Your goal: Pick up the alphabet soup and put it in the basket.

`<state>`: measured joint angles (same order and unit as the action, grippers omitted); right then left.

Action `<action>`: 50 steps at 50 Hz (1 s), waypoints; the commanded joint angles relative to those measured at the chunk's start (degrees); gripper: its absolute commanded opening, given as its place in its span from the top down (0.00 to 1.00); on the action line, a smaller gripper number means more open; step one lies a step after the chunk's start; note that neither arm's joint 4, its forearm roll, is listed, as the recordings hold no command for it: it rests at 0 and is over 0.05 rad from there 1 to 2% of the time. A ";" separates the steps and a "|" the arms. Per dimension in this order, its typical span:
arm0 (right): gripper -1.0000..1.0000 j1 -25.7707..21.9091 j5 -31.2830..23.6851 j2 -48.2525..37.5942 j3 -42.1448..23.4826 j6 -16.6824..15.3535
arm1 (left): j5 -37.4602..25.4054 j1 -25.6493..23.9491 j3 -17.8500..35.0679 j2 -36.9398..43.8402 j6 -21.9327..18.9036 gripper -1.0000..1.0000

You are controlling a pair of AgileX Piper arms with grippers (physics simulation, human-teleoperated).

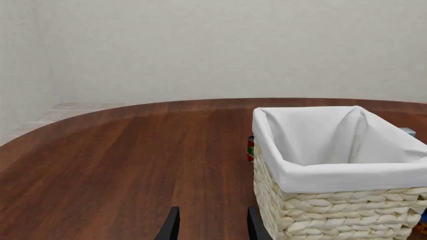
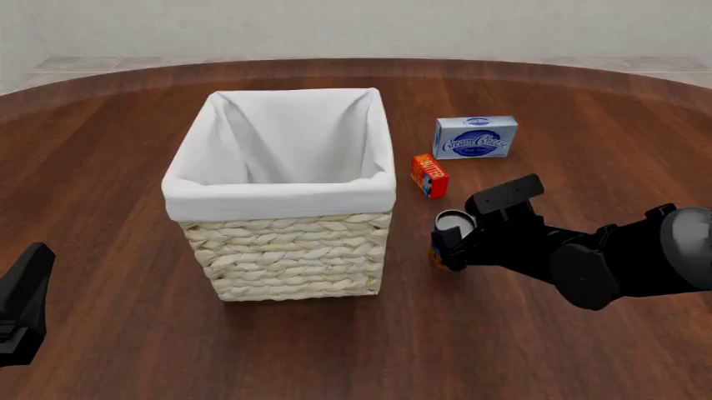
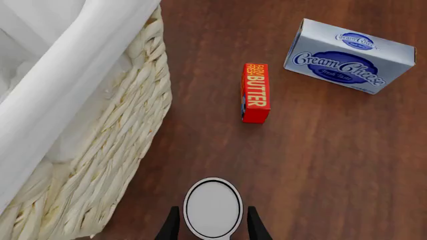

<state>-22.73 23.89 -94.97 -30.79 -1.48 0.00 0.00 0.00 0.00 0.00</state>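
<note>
Soup can point(image 3: 213, 208), upright with a silvery-white lid, sits between the right gripper's point(image 3: 213, 227) fingers, not yet gripped.

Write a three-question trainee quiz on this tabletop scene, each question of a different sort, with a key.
1. True or false: the small blue-and-orange soup can already sits inside the large cream wicker basket.
2. Multiple choice: in the front view, which lies farthest from the arms? A) the small orange-red butter box B) the flat blue-and-white cream cheese box C) the can
3. Fill in: the right gripper has one finger on each side of the ____.

Key
1. False; the can stands on the brown wooden table, right of the basket.
2. B
3. Can; the fingers do not press it yet. The left gripper is open, holding nothing.
</note>
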 commanded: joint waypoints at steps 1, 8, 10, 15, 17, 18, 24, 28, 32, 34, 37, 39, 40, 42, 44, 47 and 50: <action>0.00 0.19 -0.64 -0.64 -0.02 0.84 | 0.00 0.00 0.00 0.00 0.00 0.00; 0.00 -0.41 -0.81 -1.31 -0.09 2.91 | 0.00 0.00 0.00 0.00 0.00 0.00; 0.00 -0.32 -0.90 -1.48 -0.26 2.87 | 0.00 0.00 0.00 0.00 0.00 0.00; 0.00 -0.31 -1.13 -2.10 -0.77 3.39 | 0.00 0.00 0.00 0.00 0.00 0.00; 0.00 -0.45 -1.25 -2.24 -0.88 3.69 | 0.00 0.00 0.00 0.00 0.00 0.00; 0.00 -0.57 -1.38 -2.32 -0.98 3.98 | 0.00 0.00 0.00 0.00 0.00 0.00; 0.00 -1.51 -2.16 -3.40 -1.66 4.89 | 0.00 0.00 0.00 0.00 0.00 0.00; 0.00 -1.05 -1.58 -5.01 -2.20 4.46 | 0.00 0.00 0.00 0.00 0.00 0.00; 1.00 0.09 0.02 -6.75 -1.99 3.60 | 0.00 0.00 0.00 0.00 0.00 0.00; 1.00 0.08 -0.35 -5.78 -1.90 3.83 | 0.00 0.00 0.00 0.00 0.00 0.00; 1.00 0.32 -0.11 -5.66 -1.80 3.39 | 0.00 0.00 0.00 0.00 0.00 0.00; 1.00 0.32 -0.06 -5.58 -1.76 3.30 | 0.00 0.00 0.00 0.00 0.00 0.00; 1.00 0.29 -0.05 -5.51 -1.74 3.37 | 0.00 0.00 0.00 0.00 0.00 0.00; 1.00 0.30 0.00 -5.46 -1.70 3.32 | 0.00 0.00 0.00 0.00 0.00 0.00; 1.00 0.31 0.02 -5.40 -1.67 3.37 | 0.00 0.00 0.00 0.00 0.00 0.00; 1.00 0.40 0.14 -5.24 -1.55 3.09 | 0.00 0.00 0.00 0.00 0.00 0.00; 1.00 0.68 0.53 -4.63 -1.06 2.16 | 0.00 0.00 0.00 0.00 0.00 0.00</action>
<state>-23.14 23.96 -98.93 -32.50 1.63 0.00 0.00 0.00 0.00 0.00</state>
